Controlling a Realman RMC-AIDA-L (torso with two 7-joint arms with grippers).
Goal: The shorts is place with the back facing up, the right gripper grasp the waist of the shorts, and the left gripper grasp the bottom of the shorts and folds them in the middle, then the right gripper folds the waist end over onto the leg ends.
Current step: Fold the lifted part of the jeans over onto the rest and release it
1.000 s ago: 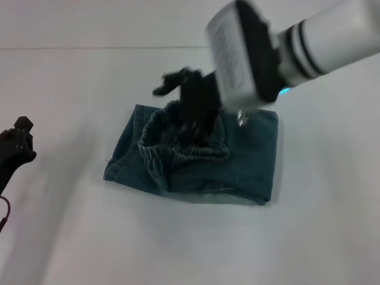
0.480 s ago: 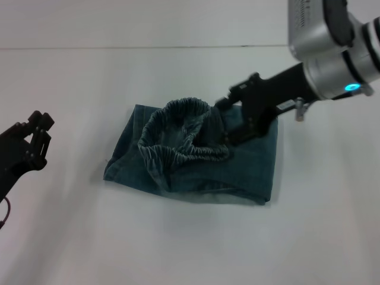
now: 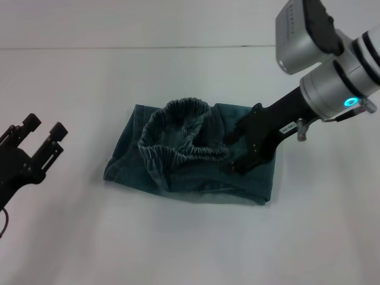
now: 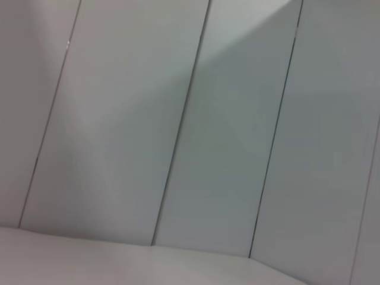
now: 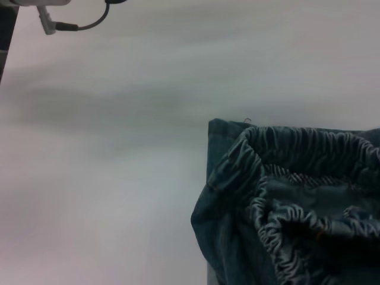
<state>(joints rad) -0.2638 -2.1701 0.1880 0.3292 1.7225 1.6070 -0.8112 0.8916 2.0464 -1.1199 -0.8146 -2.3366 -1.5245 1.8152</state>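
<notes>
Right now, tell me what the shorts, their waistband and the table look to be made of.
The shorts: blue-green denim by the look, matte woven cloth with soft folds. The waist of the shorts: the same cloth gathered over elastic, judging by its tight ruffles. The table: smooth white, faintly glossy surface, perhaps laminate; the material stays uncertain.

No legible text, number or brand in any view. Right gripper (image 3: 233,152): small white label on its black body, print too small to read. Shorts (image 3: 190,155): no readable marking on the visible denim. Left wrist view: plain panels, nothing written. Right wrist view: denim and bare surface, nothing written.
</notes>
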